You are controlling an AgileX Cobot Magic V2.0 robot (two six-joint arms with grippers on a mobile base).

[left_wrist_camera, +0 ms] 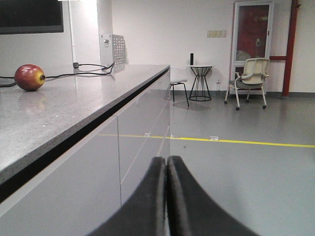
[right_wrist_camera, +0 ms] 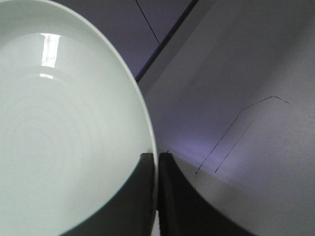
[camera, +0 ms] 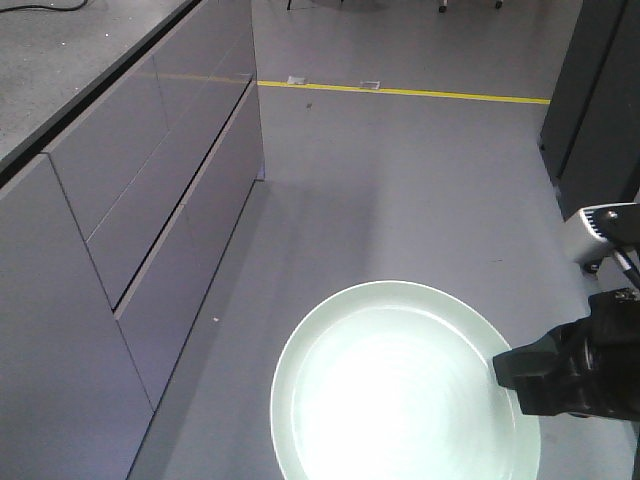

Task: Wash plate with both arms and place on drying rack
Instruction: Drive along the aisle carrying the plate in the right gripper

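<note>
Here, the pale mint-green plate (camera: 400, 390) hangs face up in the air above the grey floor (camera: 420, 200), just beside the drawer fronts (camera: 170, 200) of a long grey table (camera: 60, 70). The right claw (camera: 508, 370) pinches the plate's right rim, and the right wrist view shows one black finger on each face of it. The left claw (left_wrist_camera: 167, 164) is pressed together with nothing between its fingers, level with the table's front edge. On the table top lie a red fruit (left_wrist_camera: 29, 77) and a black cable (left_wrist_camera: 83, 73). A yellow line (camera: 400, 92) crosses the floor beyond.
</note>
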